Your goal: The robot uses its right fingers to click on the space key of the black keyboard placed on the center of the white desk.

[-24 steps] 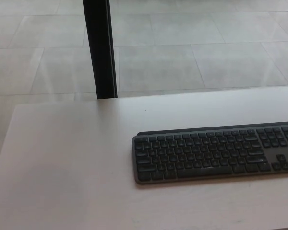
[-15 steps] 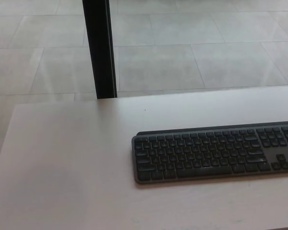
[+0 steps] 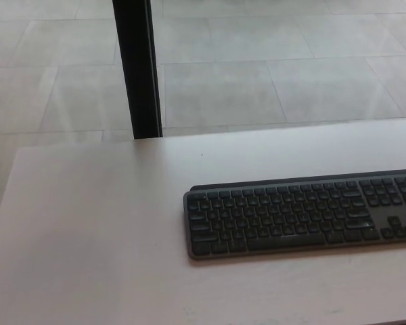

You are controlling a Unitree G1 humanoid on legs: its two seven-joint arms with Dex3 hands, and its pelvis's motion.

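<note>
no robot hand in the head view, left or right, so cannot tell whether fingers are apart or together; black keyboard [image 3: 304,215] lying flat on the white desk [image 3: 101,230], toward the right of the picture, its far right end cut off by the frame edge; space key [image 3: 286,240] in the nearest row, a long bar roughly mid-way along the visible keys; beyond the desk a dark upright post [image 3: 137,68] and pale tiled floor [image 3: 257,74]; nothing pressed yet, by the look of it; step in hand judged to be the approach of the right hand from the right side; best done by coming in above the near edge of the keyboard, lining one fingertip over the middle of the long bar, then dropping straight down and lifting off cleanly; worth keeping the other fingers raised, clear of the neighbouring row, to avoid stray presses; light touch only, since a sideways push could slide the keyboard on the smooth top.
</note>
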